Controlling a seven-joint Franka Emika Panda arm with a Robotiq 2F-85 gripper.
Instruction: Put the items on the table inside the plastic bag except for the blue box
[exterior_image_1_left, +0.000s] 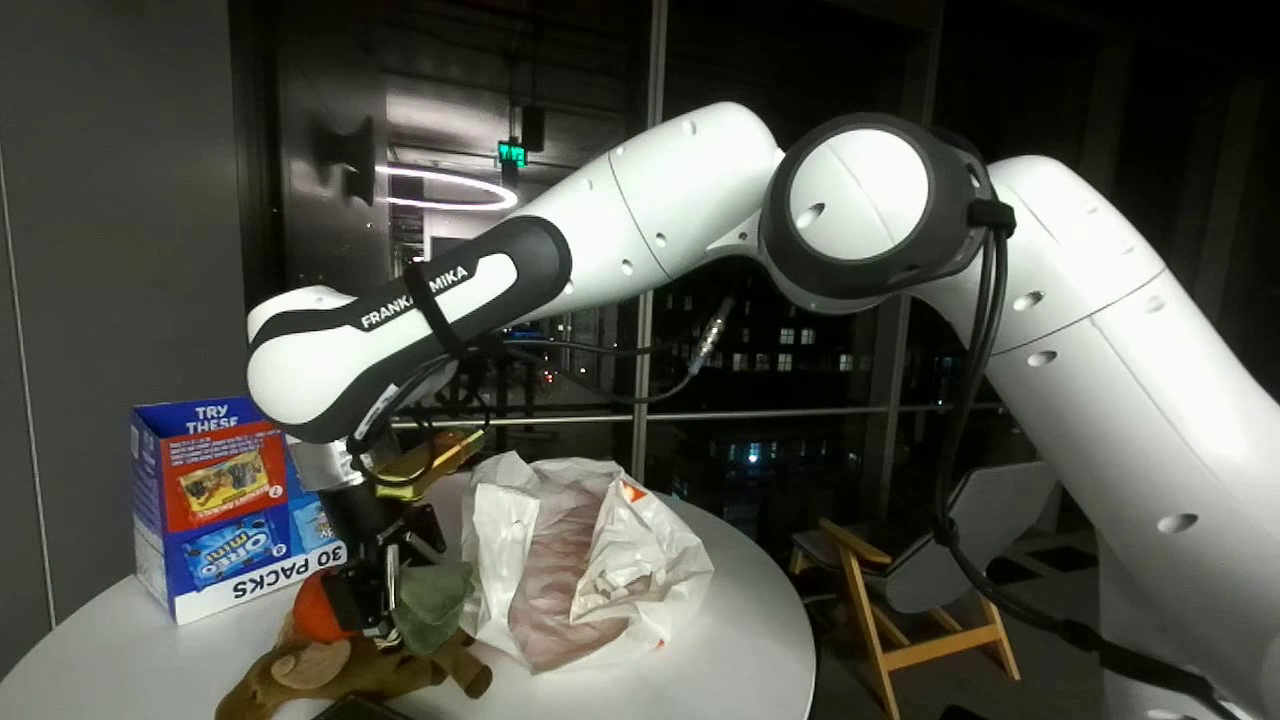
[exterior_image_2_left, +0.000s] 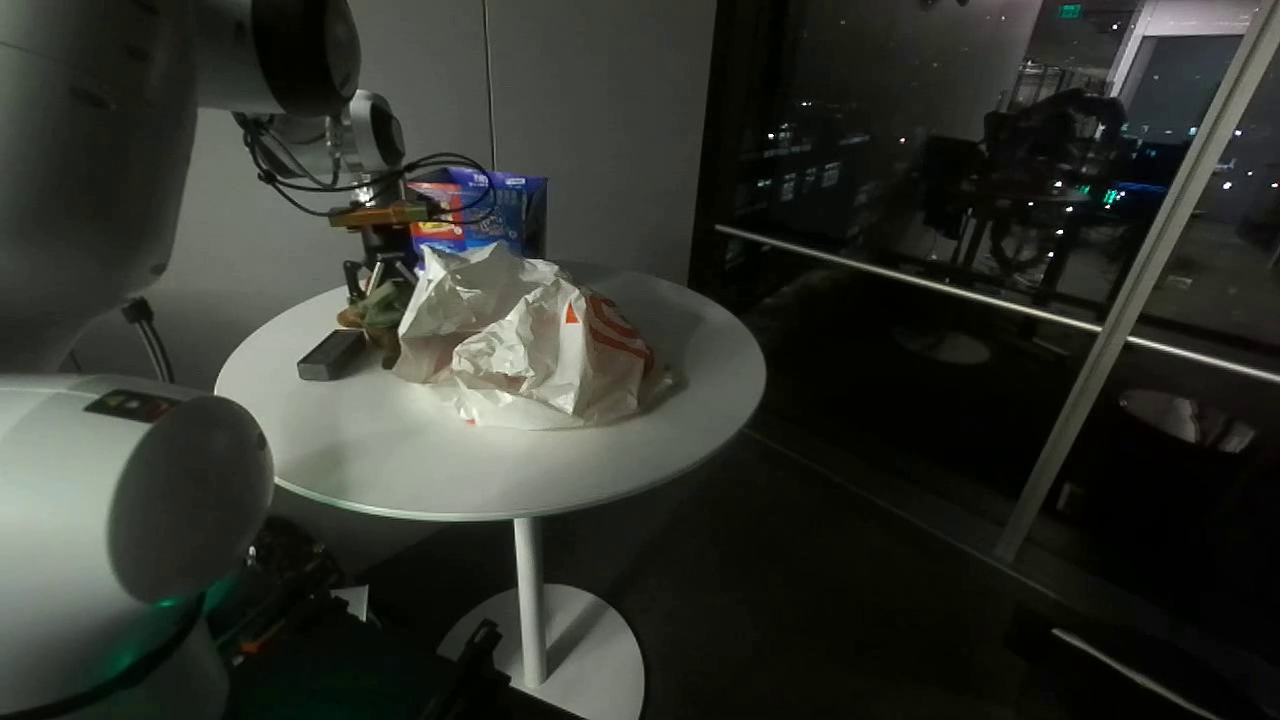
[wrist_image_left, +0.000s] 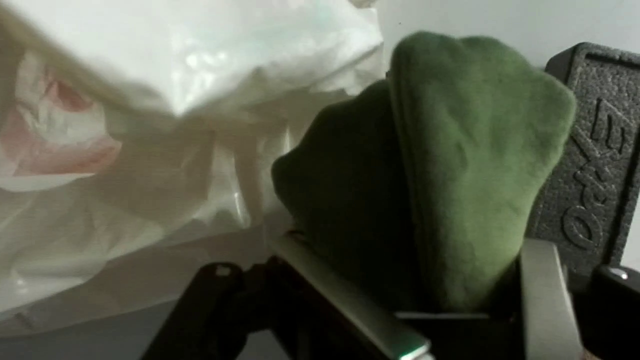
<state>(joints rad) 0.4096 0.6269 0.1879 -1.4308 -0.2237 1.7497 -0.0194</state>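
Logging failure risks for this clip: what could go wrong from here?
The gripper might get only a loose hold on the green fabric flaps above the brown plush toy. It might also nudge the dark grey rectangular EXPO block close by. The crumpled white plastic bag may fold or slide as things go in.

In an exterior view the camera faces windows from close above the tabletop, the arm at right. In an exterior view the camera looks down from farther off, showing the tabletop's foot, the arm at left. Both exterior views share tabletop, bag and box. The wrist view points down past the claw, near the bag.
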